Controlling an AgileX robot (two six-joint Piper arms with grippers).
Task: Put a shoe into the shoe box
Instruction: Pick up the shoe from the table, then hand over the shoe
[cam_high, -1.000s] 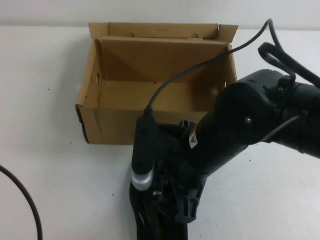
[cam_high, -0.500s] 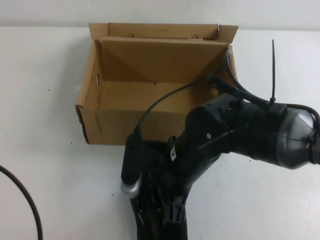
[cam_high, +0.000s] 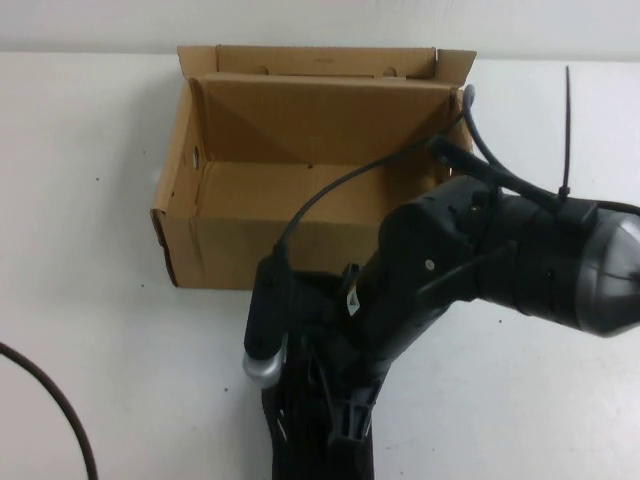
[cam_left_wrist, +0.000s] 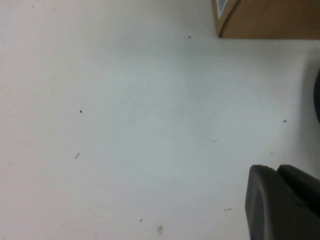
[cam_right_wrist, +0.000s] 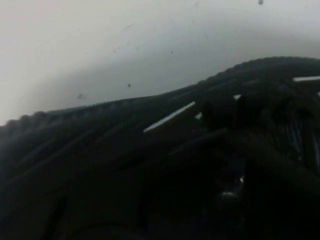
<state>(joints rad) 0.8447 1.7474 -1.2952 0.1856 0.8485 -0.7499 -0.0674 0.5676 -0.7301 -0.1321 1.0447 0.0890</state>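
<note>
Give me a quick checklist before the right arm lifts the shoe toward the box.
1. Box open on top, nothing seen inside: ok.
2. Right gripper down on the shoe, near table edge in front of the box: ok.
3. Grip on the shoe: cannot tell; the arm hides the fingers.
4. Shoe's heading relative to the box's long side: cannot tell; mostly hidden.
5. Left gripper parked over bare table, away from the path: ok.
6. Right arm's own cable looping above the box opening: not ok, may snag.

Matt brown corrugated cardboard shoe box (cam_high: 300, 190), black knit shoe (cam_right_wrist: 150, 165) with ridged sole, smooth white table (cam_left_wrist: 125, 115)
</note>
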